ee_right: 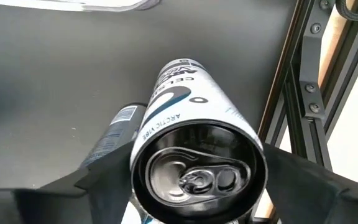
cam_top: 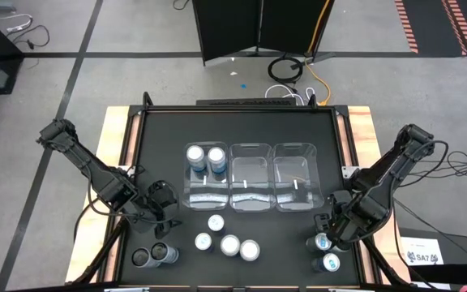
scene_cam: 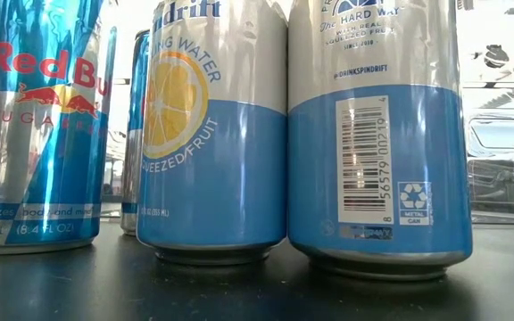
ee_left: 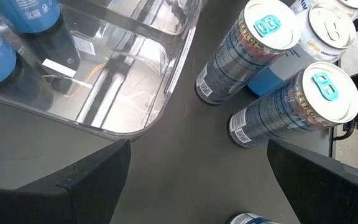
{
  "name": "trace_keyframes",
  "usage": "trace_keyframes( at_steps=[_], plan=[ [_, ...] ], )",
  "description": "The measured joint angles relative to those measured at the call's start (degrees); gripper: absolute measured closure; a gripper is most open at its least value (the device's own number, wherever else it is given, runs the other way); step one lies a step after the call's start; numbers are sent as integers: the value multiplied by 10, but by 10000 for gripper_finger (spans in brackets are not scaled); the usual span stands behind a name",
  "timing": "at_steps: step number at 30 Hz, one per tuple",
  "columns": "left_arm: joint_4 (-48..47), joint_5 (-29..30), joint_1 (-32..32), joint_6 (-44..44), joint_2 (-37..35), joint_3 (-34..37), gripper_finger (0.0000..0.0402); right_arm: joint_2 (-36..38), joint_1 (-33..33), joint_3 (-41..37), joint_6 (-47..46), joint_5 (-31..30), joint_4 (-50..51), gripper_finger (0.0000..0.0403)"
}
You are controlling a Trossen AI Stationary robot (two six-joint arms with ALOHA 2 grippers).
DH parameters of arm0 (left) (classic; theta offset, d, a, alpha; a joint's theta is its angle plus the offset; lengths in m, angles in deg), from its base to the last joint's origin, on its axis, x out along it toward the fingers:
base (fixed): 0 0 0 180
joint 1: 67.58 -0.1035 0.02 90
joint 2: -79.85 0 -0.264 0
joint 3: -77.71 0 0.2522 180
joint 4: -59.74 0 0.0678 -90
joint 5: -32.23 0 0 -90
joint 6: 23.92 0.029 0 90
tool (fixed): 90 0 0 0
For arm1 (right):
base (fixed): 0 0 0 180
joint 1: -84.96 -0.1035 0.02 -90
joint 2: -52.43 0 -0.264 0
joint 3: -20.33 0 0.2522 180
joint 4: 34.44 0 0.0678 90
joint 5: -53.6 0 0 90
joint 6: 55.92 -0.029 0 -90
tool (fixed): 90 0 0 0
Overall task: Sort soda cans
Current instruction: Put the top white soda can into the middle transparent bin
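A white soda can [ee_right: 197, 168] with black lettering stands near the table's right front corner, and my right gripper [cam_top: 325, 238] is down over it, shut on it. A second can [cam_top: 331, 262] stands just in front of it. Several silver-topped cans [cam_top: 229, 243] stand at the front middle, and two dark cans [cam_top: 152, 256] at the front left. Two blue cans [cam_top: 205, 160] stand in the leftmost clear bin [cam_top: 193, 197]. My left gripper [ee_left: 191, 186] hovers open left of the bins with nothing between its fingers. My right gripper comes from above, pointing down, with one finger [ee_right: 107, 171] on each side of the white can's upper wall [ee_right: 166, 106]. The can's own top hides the exact places of contact. The can stands upright, its bottom on the table.
Three clear bins stand side by side mid-table; the middle bin [cam_top: 250, 197] and the right bin [cam_top: 297, 197] hold no cans. The table's raised right frame [ee_right: 297, 93] runs close beside the held can. The low view is filled by blue and silver cans [scene_cam: 217, 134] close up.
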State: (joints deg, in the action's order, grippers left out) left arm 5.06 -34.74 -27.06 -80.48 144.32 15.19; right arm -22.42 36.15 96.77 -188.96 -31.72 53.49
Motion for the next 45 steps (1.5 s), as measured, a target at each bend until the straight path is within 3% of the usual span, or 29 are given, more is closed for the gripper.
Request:
trace_keyframes(
  at_steps=[9, 18, 24, 31, 45],
  plan=[
    [0, -1, 0, 0, 0, 0, 15, 0, 0, 0, 0, 0, -6, 156],
    [0, -2, 0, 0, 0, 0, 15, 1, 0, 1, -1, 0, -6, 151],
    [0, -2, 0, 0, 0, 0, 15, 0, 0, 23, 0, -34, 10, 150],
    [0, -2, 0, 0, 0, 0, 15, 0, -1, 65, 8, -35, 65, 150],
    [0, -2, 0, 0, 0, 0, 15, 1, -1, 187, 64, -125, 157, 150]
  ],
)
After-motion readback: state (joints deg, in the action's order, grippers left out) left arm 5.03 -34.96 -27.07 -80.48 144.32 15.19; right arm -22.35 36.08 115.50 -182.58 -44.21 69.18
